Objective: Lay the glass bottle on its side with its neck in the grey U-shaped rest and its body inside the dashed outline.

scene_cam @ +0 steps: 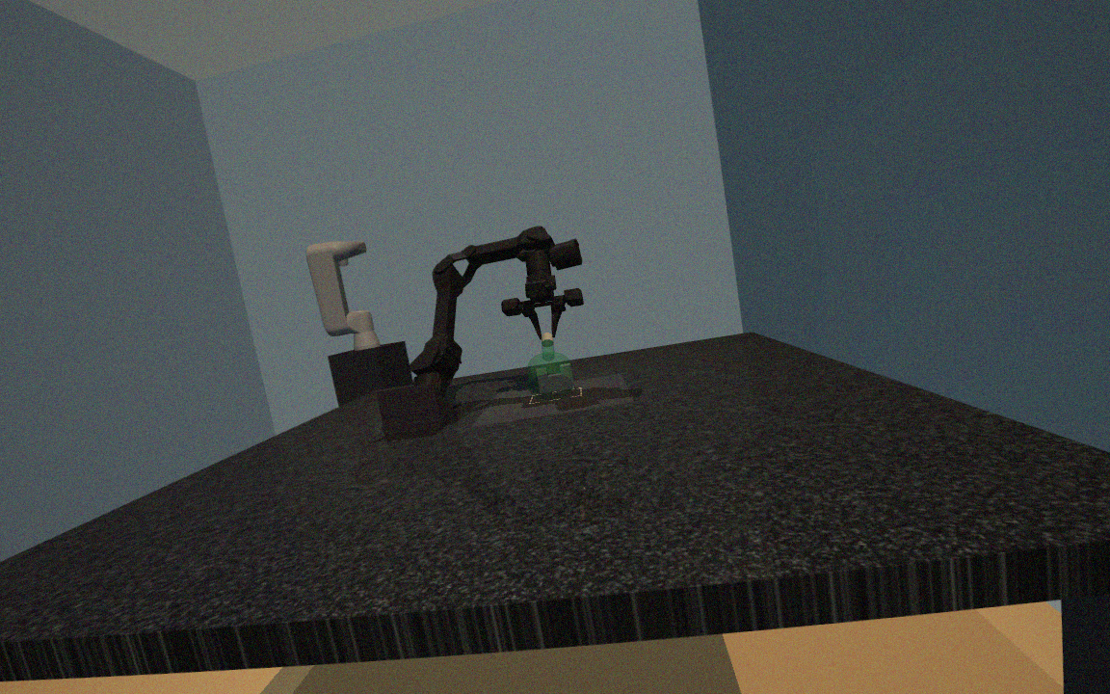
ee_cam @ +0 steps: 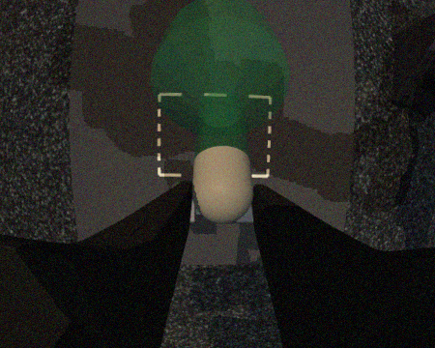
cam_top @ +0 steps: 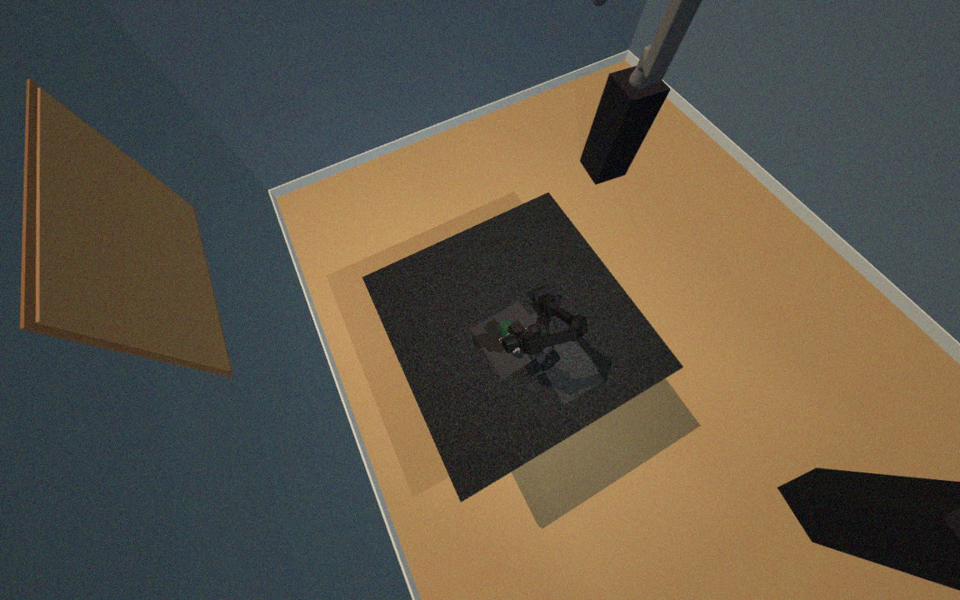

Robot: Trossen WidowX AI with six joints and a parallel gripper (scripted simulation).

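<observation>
The robot's arm (cam_top: pixel 554 337) (scene_cam: pixel 445 314) is blackish-brown, with angular links, blocky joints and slender, tapering fingers (scene_cam: pixel 535 324).
</observation>
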